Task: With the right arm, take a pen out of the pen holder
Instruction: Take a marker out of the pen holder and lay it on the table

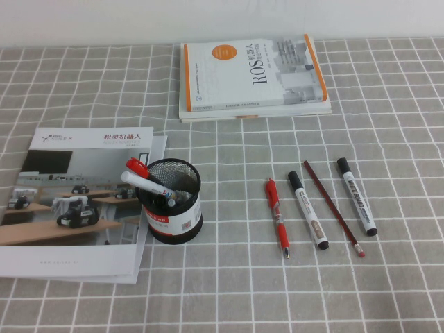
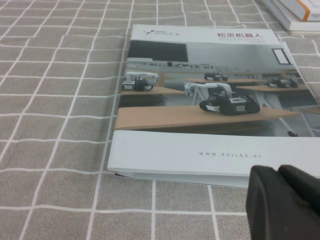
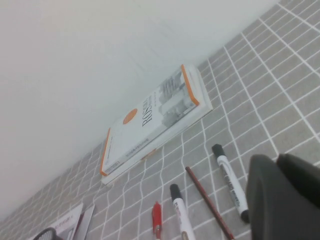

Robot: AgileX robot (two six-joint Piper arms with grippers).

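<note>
Right gripper (image 3: 276,161) closed tight, nothing held, above the grey checked cloth (image 1: 69,90) near the black-capped marker (image 1: 356,195). Left gripper (image 2: 278,172) closed, empty, in front of the brochure's near edge. Pens (image 1: 142,177) stand slanted in the black mesh pen holder (image 1: 173,223), long axes tilted, caps up and toward the robot's left. White wall (image 1: 83,21) behind; book (image 1: 253,76) at the back. Pen holder lies well apart from the right gripper, to its left, with a red pen (image 1: 277,216), a second marker (image 1: 308,209) and a pencil (image 1: 333,208) between.

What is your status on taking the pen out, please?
Left gripper shut, parked by brochure. Right gripper shut, raised near loose pens, away from pen holder. Markers in holder untouched. No obstruction seen.
</note>
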